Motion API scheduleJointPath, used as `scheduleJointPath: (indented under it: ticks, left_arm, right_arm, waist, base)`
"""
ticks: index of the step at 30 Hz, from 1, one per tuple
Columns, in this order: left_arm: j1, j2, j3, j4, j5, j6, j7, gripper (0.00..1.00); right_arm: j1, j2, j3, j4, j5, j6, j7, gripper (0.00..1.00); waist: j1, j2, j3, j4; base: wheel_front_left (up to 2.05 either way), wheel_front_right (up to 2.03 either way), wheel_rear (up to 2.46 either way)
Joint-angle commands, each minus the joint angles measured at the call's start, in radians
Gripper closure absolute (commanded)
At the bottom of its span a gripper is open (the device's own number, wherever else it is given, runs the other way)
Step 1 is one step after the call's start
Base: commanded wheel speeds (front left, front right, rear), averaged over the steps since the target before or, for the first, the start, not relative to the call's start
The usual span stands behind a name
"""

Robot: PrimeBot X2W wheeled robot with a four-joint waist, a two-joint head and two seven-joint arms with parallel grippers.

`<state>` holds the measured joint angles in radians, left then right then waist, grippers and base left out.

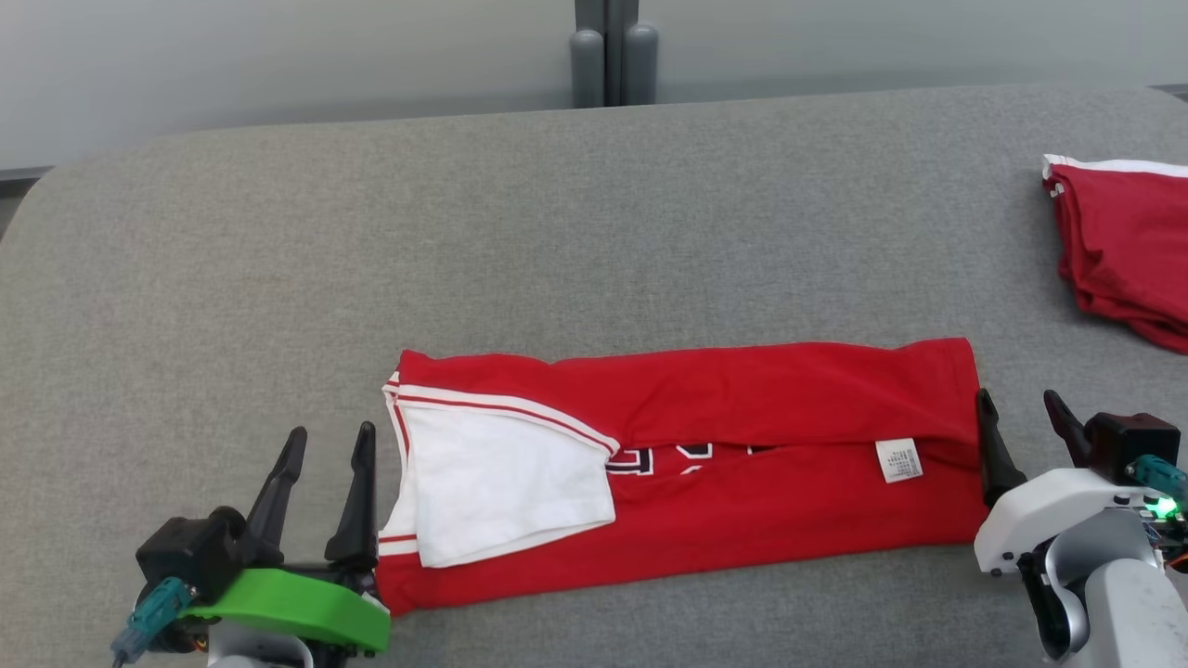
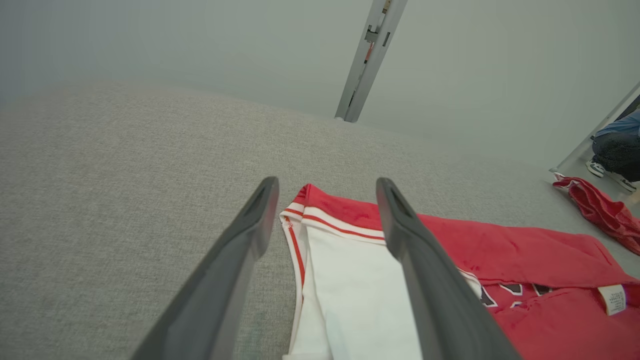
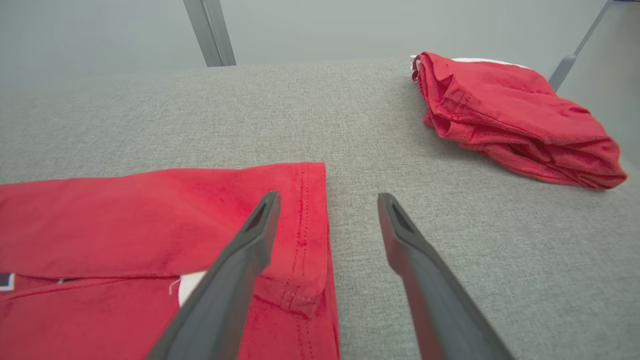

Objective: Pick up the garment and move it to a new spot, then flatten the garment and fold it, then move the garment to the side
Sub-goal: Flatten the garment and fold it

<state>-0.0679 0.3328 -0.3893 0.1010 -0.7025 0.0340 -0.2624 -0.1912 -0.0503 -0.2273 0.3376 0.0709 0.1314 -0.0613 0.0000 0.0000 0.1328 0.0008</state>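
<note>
Your red shirt [image 1: 724,482] lies near the front edge of the grey bench [image 1: 464,232], folded lengthwise into a long flat band w/ a white sleeve [image 1: 501,492] turned over its left end and a small care label [image 1: 898,460] near the right end. Left claw [image 1: 331,430] sits just beside the sleeve end, fingers apart, nothing in it. Right claw [image 1: 1016,396] sits at the hem end, apart & empty too, inner finger over or against the hem; can't tell if it touches. A second red garment [image 1: 1123,250], bundled, is well apart at the far right. Handling, prob.: light, limp knit w/ no stiffness, so it'll sag from wherever you pinch. The stacked layers likely slide on each other, and the sleeve flap looks loose enough to flop open. Best bet is to take both short ends at once, pinching thru all layers at the near corners, hem side on the right, sleeve side on the left, and hold the band taut btw them so the fold survives.
</note>
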Motion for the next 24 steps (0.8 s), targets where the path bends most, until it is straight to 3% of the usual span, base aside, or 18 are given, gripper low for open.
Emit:
scheduleJointPath:
  ticks: [1,8,18,19,20,22,23,24]
  left_arm:
    - [0.015,-0.011,0.02,0.007,0.023,-0.01,-0.003,0.0]
    - [0.003,-0.06,0.093,0.053,0.083,-0.044,-0.003,0.0]
    - [-0.011,-0.121,0.187,0.104,0.122,-0.089,-0.002,0.0]
    - [-0.012,-0.126,0.195,0.107,0.126,-0.092,-0.002,0.0]
    - [-0.012,-0.13,0.201,0.109,0.129,-0.096,-0.002,0.0]
    - [-0.012,-0.139,0.214,0.112,0.137,-0.101,-0.002,0.0]
    - [-0.013,-0.144,0.221,0.114,0.141,-0.105,-0.002,0.0]
    - [-0.014,-0.147,0.226,0.114,0.145,-0.105,-0.002,0.0]
  right_arm:
    - [-0.009,-0.002,0.001,0.007,-0.008,-0.002,-0.002,0.0]
    - [-0.025,-0.002,-0.007,0.076,-0.011,-0.002,-0.001,0.0]
    - [-0.066,-0.002,-0.044,0.279,-0.056,-0.002,-0.024,0.0]
    - [-0.072,-0.002,-0.039,0.3,-0.058,-0.002,-0.028,0.04]
    - [-0.078,-0.001,-0.033,0.316,-0.058,-0.002,-0.033,0.44]
    - [-0.088,-0.001,-0.02,0.348,-0.053,-0.002,-0.041,0.9]
    - [-0.095,0.0,-0.013,0.362,-0.052,-0.001,-0.046,1.0]
    - [-0.1,0.001,-0.008,0.371,-0.05,-0.001,-0.049,1.0]
  waist:
    - [0.0,0.0,-0.002,0.007]
    - [0.0,0.0,0.001,0.032]
    - [0.0,0.0,0.018,0.047]
    - [0.0,0.0,0.018,0.046]
    - [0.0,0.0,0.019,0.045]
    - [0.0,0.0,0.019,0.042]
    - [0.0,0.0,0.018,0.039]
    - [0.0,0.0,0.017,0.037]
  base:
    - [0.0,0.0,0.0]
    - [0.0,0.0,0.0]
    - [0.0,0.0,0.0]
    - [0.0,0.0,0.0]
    - [0.0,0.0,0.0]
    - [0.0,0.0,0.0]
    - [0.0,0.0,0.0]
    - [0.0,0.0,0.0]
